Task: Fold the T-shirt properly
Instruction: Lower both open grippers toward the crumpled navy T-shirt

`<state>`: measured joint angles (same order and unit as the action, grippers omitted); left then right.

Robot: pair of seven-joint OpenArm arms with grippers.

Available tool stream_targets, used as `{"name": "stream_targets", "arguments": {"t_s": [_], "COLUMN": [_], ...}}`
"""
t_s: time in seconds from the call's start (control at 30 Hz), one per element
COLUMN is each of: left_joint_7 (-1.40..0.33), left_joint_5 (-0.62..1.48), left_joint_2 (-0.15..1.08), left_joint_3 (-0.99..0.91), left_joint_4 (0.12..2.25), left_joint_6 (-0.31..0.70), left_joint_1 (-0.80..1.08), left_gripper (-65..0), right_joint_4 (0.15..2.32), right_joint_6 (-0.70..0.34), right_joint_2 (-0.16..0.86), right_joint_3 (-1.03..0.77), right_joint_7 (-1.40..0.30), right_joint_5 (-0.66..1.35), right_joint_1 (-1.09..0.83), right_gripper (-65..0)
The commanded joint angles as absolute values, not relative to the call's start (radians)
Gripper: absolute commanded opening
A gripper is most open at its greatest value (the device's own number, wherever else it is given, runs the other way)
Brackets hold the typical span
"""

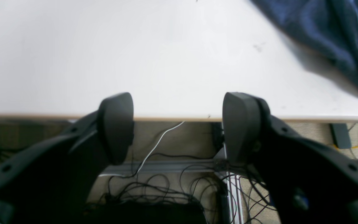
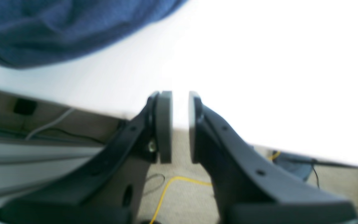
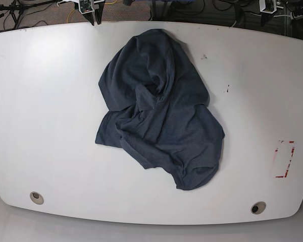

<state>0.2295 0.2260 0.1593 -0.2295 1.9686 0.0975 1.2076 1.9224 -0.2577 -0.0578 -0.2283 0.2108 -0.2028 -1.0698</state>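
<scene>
Lying crumpled in a loose heap, the T-shirt [image 3: 159, 108] sits near the middle of the white table [image 3: 50, 101], a little toward the far edge, with deep wrinkles running through the dark navy cloth and no part of it smoothed flat. In the left wrist view one bunched corner of the shirt fills the upper right, resting on the tabletop well away from the left gripper [image 1: 178, 127]. That gripper hangs over the table's edge with its two dark fingers [image 1: 117, 124] spread wide and nothing between them; below it a tangle of black cables [image 1: 154, 193] and a white wire [image 1: 160, 140] lie on the floor. In the right wrist view, which is blurred, the right gripper [image 2: 180, 126] also hangs at the table's edge, its flat pads [image 2: 164, 124] drawn close with only a narrow slit left and no cloth caught in it. A rounded fold of the shirt shows at the upper left there, apart from the gripper. A yellow cable [image 2: 166, 189] runs across the floor beneath
</scene>
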Motion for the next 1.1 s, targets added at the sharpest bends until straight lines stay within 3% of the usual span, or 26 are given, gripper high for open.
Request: {"name": "stream_targets", "arguments": {"t_s": [0.0, 0.67, 1.07], "left_joint_7": [0.245, 0.211, 0.183], "left_joint_5": [0.230, 0.251, 0.229], "left_joint_2": [0.165, 0.158, 0.146], "left_joint_3": [-0.243, -0.293, -0.252], "left_joint_4": [1.991, 2.015, 2.038], "left_joint_6": [0.091, 0.093, 0.091], "left_joint_1": [1.207, 1.105, 1.012], "left_gripper": [-23.4, -23.2, -19.5], "right_joint_4": [1.936, 1.940, 1.938], "right_joint_6": [-0.255, -0.255, -0.261], "right_joint_2": [-0.064, -0.083, -0.080], "right_joint_3": [-0.227, -0.225, -0.219], "right_joint_7": [0.221, 0.185, 0.127], "right_joint_5": [-0.198, -0.198, -0.198], "right_joint_1": [-1.059, -0.974, -0.861], "right_gripper": [-56.6, -56.3, -46.7]}}
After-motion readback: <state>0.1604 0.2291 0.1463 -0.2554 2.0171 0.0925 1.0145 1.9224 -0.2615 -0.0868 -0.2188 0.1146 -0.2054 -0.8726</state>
